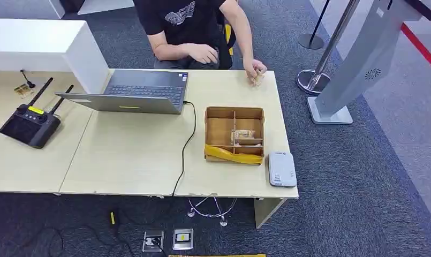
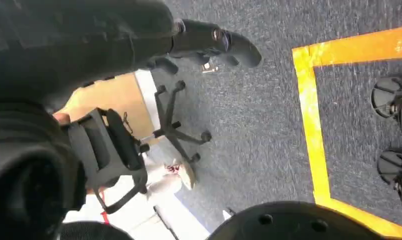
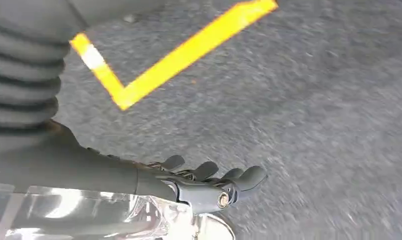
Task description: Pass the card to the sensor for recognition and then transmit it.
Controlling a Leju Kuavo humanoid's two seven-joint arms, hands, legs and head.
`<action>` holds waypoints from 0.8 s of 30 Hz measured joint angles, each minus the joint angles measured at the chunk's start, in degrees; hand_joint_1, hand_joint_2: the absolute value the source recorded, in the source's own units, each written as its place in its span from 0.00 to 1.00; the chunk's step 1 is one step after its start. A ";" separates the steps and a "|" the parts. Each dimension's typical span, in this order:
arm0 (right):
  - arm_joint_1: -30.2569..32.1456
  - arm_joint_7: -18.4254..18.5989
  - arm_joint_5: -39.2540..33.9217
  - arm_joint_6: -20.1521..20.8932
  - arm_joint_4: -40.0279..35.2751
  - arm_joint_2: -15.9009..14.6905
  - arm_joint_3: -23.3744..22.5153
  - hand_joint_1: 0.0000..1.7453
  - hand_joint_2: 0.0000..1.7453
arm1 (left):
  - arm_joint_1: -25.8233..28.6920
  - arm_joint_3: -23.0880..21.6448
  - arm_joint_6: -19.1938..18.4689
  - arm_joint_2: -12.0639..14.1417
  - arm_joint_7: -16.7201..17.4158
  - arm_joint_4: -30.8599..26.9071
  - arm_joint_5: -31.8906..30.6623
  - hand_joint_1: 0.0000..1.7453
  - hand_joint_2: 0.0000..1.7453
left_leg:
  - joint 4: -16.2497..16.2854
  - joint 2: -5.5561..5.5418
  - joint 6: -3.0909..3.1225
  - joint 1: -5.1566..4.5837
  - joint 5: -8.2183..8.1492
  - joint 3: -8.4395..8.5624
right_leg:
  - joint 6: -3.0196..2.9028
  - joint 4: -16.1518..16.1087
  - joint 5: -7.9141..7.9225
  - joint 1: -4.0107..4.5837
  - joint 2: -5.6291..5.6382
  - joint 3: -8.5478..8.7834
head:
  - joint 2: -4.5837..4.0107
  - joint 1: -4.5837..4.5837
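1. A dark grey carpet is running under everything, with yellow floor tape (image 3: pixel 189 50) crossing it close to the robot, and a light wooden table (image 1: pixel 127 160) is standing just ahead.
2. Both arms are hanging low over the carpet, which suggests the task is not yet under way. The left hand (image 2: pixel 213 42) is extending dark fingers over the floor with nothing in them; whether they are spread or curled I cannot tell. The right hand (image 3: pixel 213 182) is lying with its fingers slightly apart, holding nothing.
3. At the table's near right corner, the white sensor (image 1: pixel 281 168) is lying flat, probably placed there within easy reach of a card brought over it.
4. Just beyond it, a divided cardboard box (image 1: pixel 234 134) is holding what looks like the card (image 1: pixel 244 137) in a middle compartment; it is too small to be sure.
5. Further left, a laptop (image 1: pixel 143 91) is sitting open, and a black remote controller (image 1: pixel 30 124) is resting on the neighbouring desk.
6. At the far edge, a person's hand (image 1: pixel 254 69) is holding a small card-like thing.
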 joint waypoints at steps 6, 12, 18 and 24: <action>-0.74 3.49 -0.46 0.00 -2.81 -10.46 0.00 0.00 1.00 | 0.03 0.02 0.00 0.48 -0.02 0.00 0.18 0.00 0.00 | 0.01 0.00 0.07 -0.27 0.00 -0.01 | 0.09 -0.03 0.05 -0.27 -0.03 0.02 | 0.00 0.00; -3.82 0.98 -7.94 0.65 0.83 -31.25 0.00 0.00 1.00 | 0.05 0.02 0.00 2.03 -1.25 0.00 -1.29 0.00 0.00 | 0.02 0.09 0.46 -0.60 -0.02 -0.03 | 0.33 -0.09 0.18 -0.59 0.00 0.00 | 0.00 0.00; -13.75 -0.59 -3.35 0.33 4.35 -46.08 0.18 0.00 1.00 | -0.13 0.00 0.00 2.32 -2.88 -0.02 -1.46 0.00 0.00 | 0.03 0.24 0.70 -0.67 0.10 0.00 | 0.52 -0.09 0.30 -0.66 0.14 -0.03 | 0.00 0.02; -24.74 -0.59 7.73 0.28 7.29 -54.22 0.55 0.00 1.00 | -0.13 -0.04 0.00 2.43 -3.32 -0.22 -2.95 0.00 0.00 | 0.03 0.17 0.71 -0.67 0.15 -0.06 | 0.55 -0.06 0.33 -0.66 0.07 -0.01 | 0.00 -0.02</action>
